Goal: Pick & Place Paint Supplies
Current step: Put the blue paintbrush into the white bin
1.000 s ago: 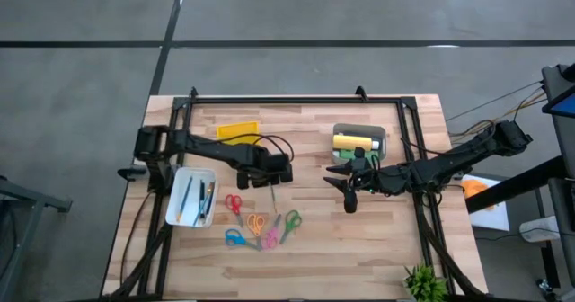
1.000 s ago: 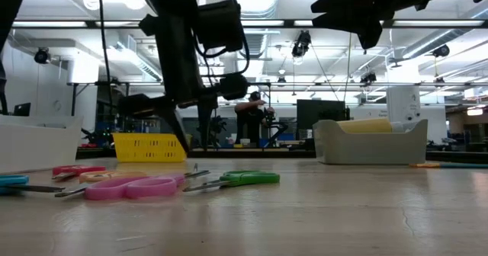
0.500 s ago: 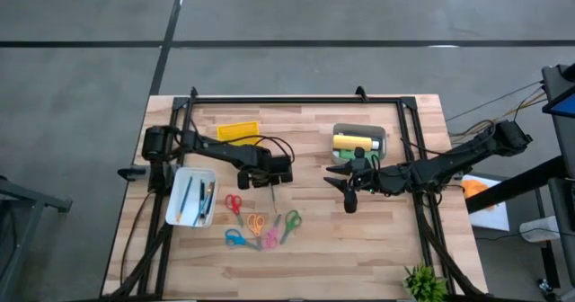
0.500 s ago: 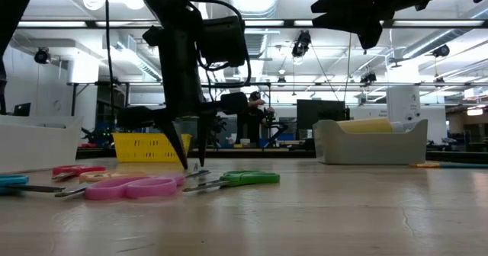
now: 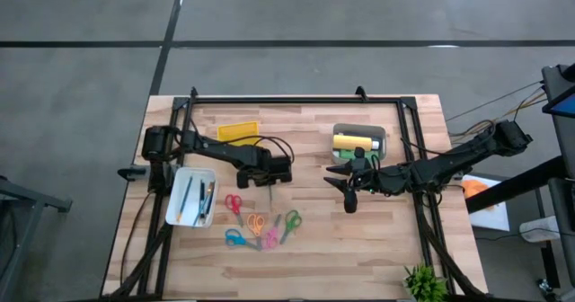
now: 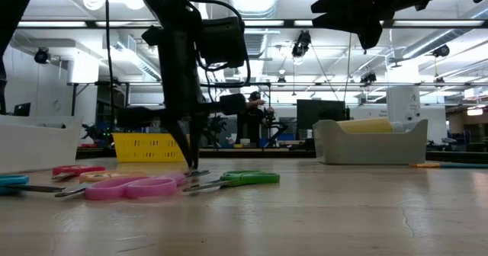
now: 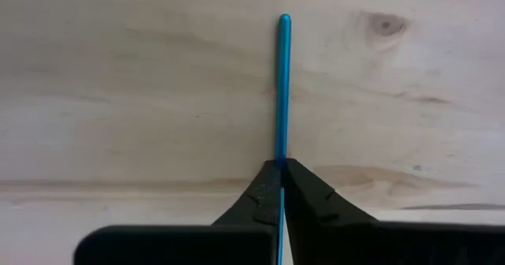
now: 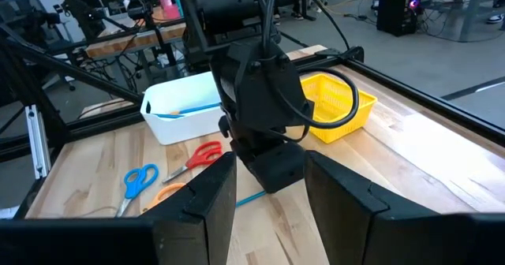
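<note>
High view: The left end effector (image 5: 271, 183) is low over the middle of the table (image 5: 359, 248), just above the row of scissors (image 5: 260, 228). A thin stick lies under it, too small to make out here. The white bin (image 5: 171, 203) with a few paintbrushes in it sits close by, on the left arm's side. The grey bin (image 5: 382, 140) holds the yellow paint bottle (image 5: 350, 142) and a green one (image 5: 359, 152). The right end effector (image 5: 349, 192) waits near the grey bin.

Low view: The left end effector's tips (image 6: 192, 163) reach down to the table, right behind the pink scissors (image 6: 126, 187) and green scissors (image 6: 236, 179).

Left wrist view: The two fingers (image 7: 304, 198) are pinched tight on the teal paintbrush (image 7: 282, 83), which lies flat on the wood.

Right wrist view: The right end effector (image 8: 268, 190) has its fingers spread apart and holds nothing. It looks toward the left arm, the yellow basket (image 8: 335, 111) and the white bin.

Step now: This looks like the grab of the teal paintbrush, with the lift not yet begun.

Next move: Lift the paintbrush straight up without letting it slip, then carry it, probably to the white bin where other paintbrushes lie.
</note>
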`<control>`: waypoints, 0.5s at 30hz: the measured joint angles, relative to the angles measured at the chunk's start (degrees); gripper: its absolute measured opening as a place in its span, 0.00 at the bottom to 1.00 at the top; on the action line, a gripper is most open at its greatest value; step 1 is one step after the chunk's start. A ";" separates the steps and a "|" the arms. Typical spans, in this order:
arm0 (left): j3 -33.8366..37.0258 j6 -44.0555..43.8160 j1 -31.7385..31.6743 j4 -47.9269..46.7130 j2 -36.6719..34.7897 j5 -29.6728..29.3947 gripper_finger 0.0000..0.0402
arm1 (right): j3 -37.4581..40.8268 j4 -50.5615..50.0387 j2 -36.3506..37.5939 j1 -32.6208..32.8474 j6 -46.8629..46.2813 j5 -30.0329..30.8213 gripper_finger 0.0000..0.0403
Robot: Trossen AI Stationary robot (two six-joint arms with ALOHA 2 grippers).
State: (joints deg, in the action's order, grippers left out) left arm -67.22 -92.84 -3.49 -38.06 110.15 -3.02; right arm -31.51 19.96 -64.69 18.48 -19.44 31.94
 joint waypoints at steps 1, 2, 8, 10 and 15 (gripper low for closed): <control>0.00 0.00 0.00 0.24 0.02 -0.13 0.01 | 0.00 0.00 0.00 0.02 0.00 0.00 0.37; 0.00 0.00 -0.04 0.30 0.04 -0.18 0.01 | 0.00 -0.02 0.00 0.02 0.00 0.00 0.37; 0.00 0.00 -0.04 0.28 0.04 -0.31 0.02 | 0.00 -0.02 0.00 0.01 0.00 0.00 0.37; 0.00 0.00 -0.04 0.26 0.04 -0.19 0.02 | 0.00 0.01 0.00 0.00 0.00 0.00 0.37; 0.04 2.47 -0.04 0.05 -0.79 1.40 0.02 | 0.01 0.00 0.00 0.01 0.01 0.00 0.37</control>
State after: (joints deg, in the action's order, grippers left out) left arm -67.18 -90.37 -3.53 -38.01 109.36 -1.62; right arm -31.50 19.96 -64.69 18.49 -19.43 31.94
